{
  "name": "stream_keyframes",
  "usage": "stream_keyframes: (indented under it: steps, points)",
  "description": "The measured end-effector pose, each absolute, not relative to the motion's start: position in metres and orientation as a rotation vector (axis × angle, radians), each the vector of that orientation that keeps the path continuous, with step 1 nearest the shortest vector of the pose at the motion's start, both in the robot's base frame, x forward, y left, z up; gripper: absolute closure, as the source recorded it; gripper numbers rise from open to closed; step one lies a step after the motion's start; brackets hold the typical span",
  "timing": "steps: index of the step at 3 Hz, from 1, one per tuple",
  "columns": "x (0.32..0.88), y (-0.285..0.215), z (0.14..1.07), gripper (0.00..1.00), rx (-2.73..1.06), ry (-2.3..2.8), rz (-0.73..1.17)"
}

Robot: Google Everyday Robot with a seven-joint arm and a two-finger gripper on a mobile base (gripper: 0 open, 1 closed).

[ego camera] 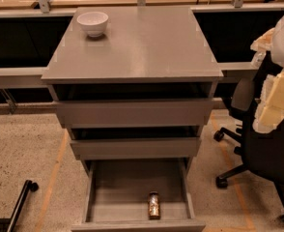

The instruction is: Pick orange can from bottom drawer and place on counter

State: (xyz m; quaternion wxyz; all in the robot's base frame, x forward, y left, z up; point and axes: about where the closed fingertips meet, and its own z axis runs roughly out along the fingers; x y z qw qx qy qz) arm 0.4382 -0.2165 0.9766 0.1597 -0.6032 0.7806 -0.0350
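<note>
- Pulled open at 6 o'clock: plain grey shallow bottom drawer (118, 192), under two wider grey drawer fronts (132, 112).
- Lying on its side on its flat floor, toward the drawer's 5 o'clock and just behind the front wall: small cylindrical orange-brown drink can with a silver rim (154, 205). Apart from both side walls.
- Up at 3 o'clock by the frame's edge, well apart from the can: cream-coloured gripper (276, 103), in front of a black office chair (267, 153). Open.
- At 12 o'clock: broad glossy grey counter slab (147, 47), with a small white ceramic bowl (92, 22) at its 11 o'clock corner.
- Not yet lifted. Reach down into the drawer judged the step in hand.
- Probably light and thin-walled: stiff enough for a firm pinch, yet likely to dent under a hard one. Smooth metal, so likely slippery. Round and on its side, so easy to roll with a nudge.
- Best taken across the mid-body, away from the rim, coming in from above to clear the front wall.
- Safest set down upright on bare slab toward 5 o'clock, away from the bowl.
</note>
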Motion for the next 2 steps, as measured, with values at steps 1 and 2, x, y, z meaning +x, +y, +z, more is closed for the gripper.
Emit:
stream_keyframes:
  steps: [1,2]
  points:
    - [0.438,-0.217,0.977,0.0,-1.724,2.23,-0.1]
    - [0.445,-0.213,0.963,0.0,-1.7,2.205,-0.066]
